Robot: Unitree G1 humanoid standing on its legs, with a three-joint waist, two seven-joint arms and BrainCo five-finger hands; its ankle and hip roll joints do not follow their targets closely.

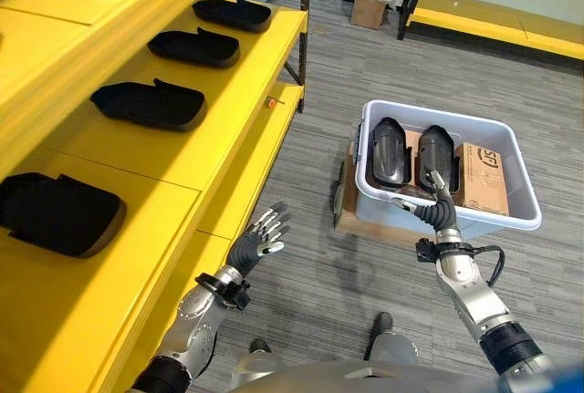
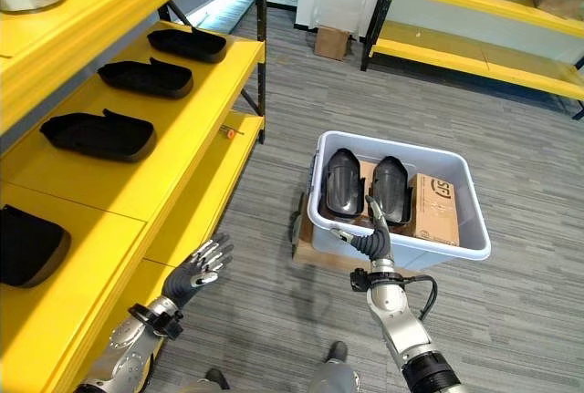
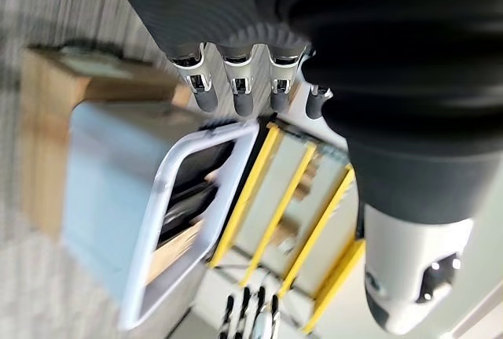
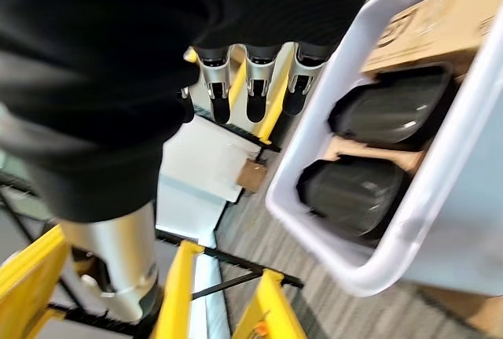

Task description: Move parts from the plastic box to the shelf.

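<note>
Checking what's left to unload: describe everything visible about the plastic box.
The plastic box is a pale grey-white rectangular tub with a rolled rim, open-topped, upright on a flat cardboard base on the grey floor beside the yellow shelf. Inside, two dark glossy parts lie side by side, next to a brown carton. The right hand reaches over its near rim with straight fingers.

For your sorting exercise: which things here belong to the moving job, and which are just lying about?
Job: two black parts, plastic box, yellow shelf, right hand, left hand.
Lying about: cardboard box on the floor, far shelving.
</note>
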